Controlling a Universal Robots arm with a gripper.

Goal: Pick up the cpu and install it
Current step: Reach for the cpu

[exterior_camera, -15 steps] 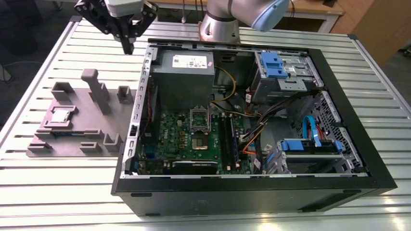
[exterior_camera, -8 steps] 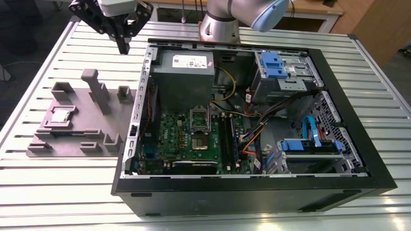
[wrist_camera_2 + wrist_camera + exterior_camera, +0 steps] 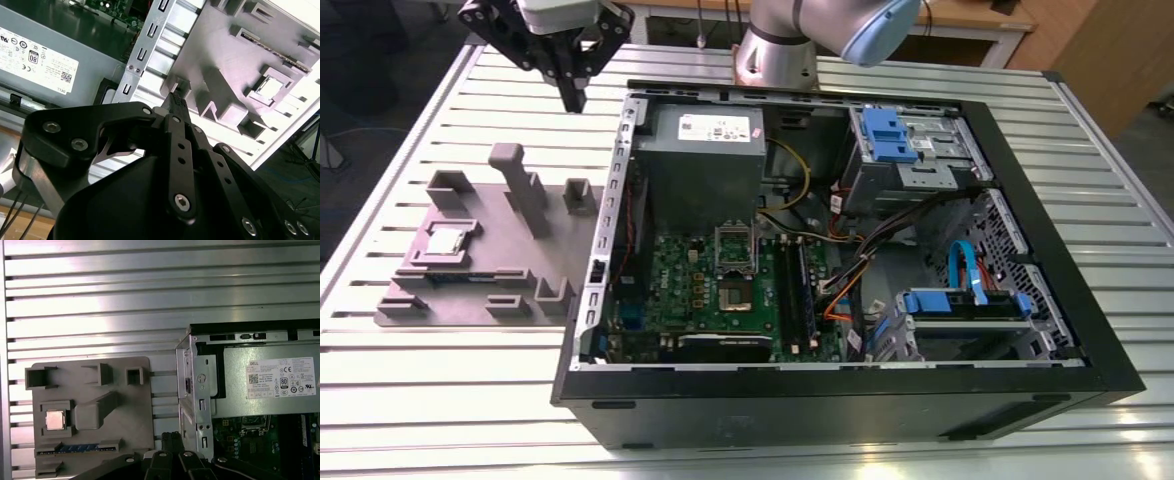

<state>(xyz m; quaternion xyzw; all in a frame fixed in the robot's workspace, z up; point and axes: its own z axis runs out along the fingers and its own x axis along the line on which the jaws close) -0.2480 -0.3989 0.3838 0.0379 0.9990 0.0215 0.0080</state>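
a white printed label (image 3: 281,378) sits on the grey power supply (image 3: 234,402).

Black bolted tool (image 3: 574,98), silver-blue arm (image 3: 781,45)

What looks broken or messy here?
Nothing stands out. The cpu lies flat in its square pocket on the grey fixture tray, the computer case lies open on its side with cables inside, and the gripper hangs shut and empty above the table.

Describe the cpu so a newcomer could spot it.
Find the open black computer case; a grey tray lies beside it, on the exterior view's left. The cpu is the small shiny silver square set in that tray, unlike its dull grey posts.
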